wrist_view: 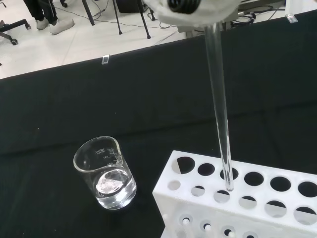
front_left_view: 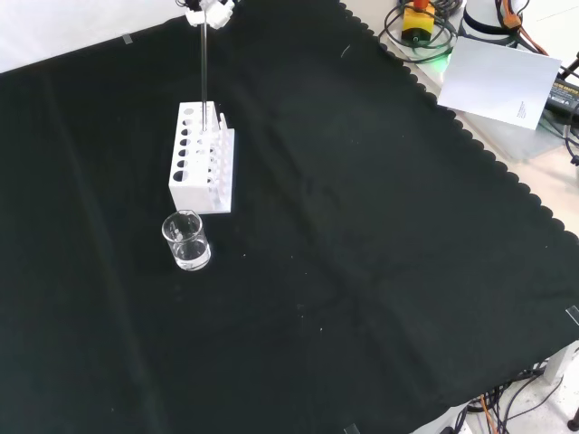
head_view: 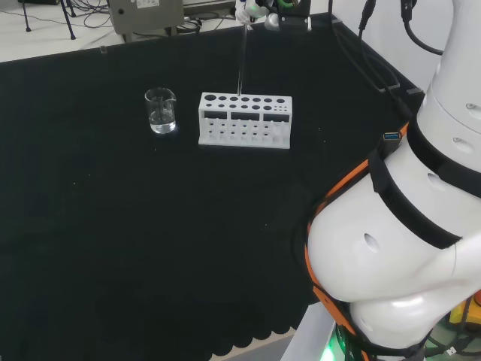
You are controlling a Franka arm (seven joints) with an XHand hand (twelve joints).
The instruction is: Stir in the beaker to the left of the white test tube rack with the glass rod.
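Front view, near to far: a clear beaker with printed graduation marks too small to read holds a little clear liquid. Just behind stands the white test tube rack. The glass rod hangs upright just above the rack, gripped by the hand.

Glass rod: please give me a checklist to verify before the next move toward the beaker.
1. Glass rod held by the hand: ok.
2. Rod hangs roughly upright: ok.
3. Rod tip clear of the white test tube rack: ok, its end shows above the rack top in the wrist view.
4. Beaker upright, liquid inside: ok.
5. Beaker stands apart from the rack: ok.
6. Rod above the beaker: not ok.
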